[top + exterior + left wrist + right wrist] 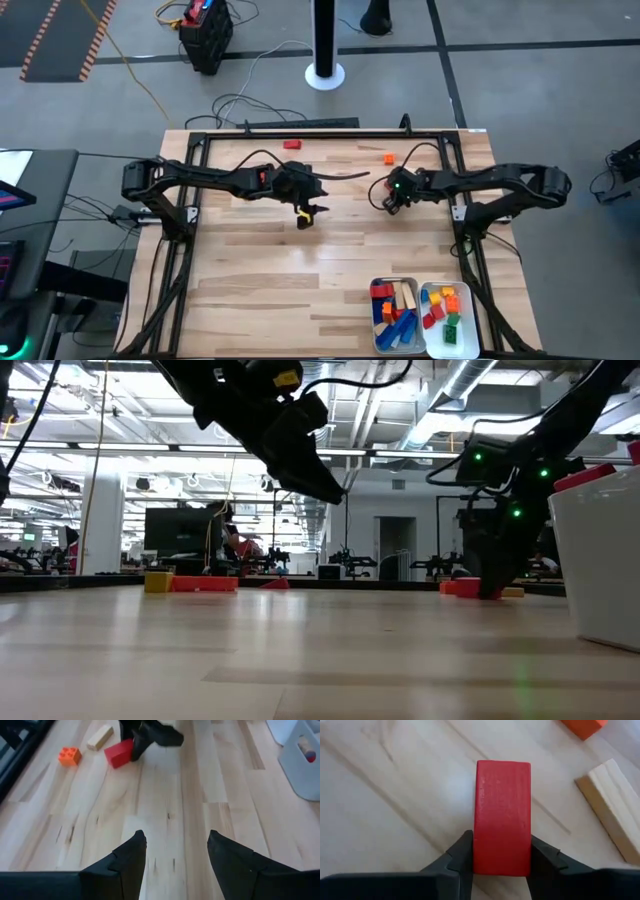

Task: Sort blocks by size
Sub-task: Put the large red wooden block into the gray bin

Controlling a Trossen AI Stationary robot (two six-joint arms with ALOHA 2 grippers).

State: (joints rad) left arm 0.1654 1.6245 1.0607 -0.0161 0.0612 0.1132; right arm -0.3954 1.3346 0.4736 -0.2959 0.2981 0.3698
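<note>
Across the pale wood-plank table [300, 280], I see two white rectangular trays [412, 342] near the front right corner, the left heaped with wooden blocks, the right with plastic bricks [398, 310]. My left gripper [175, 851] hangs above bare planks at mid-table, its dark wedge fingers parted and empty. My right gripper [501, 854] is down at the back right, pads pressed against both long sides of a smooth red rectangular block [503, 815] lying on the wood. Just beside it sit a tan wooden bar [612, 805] and an orange studded brick [69, 756]. Another red block [291, 144] lies well apart near the back edge.
</note>
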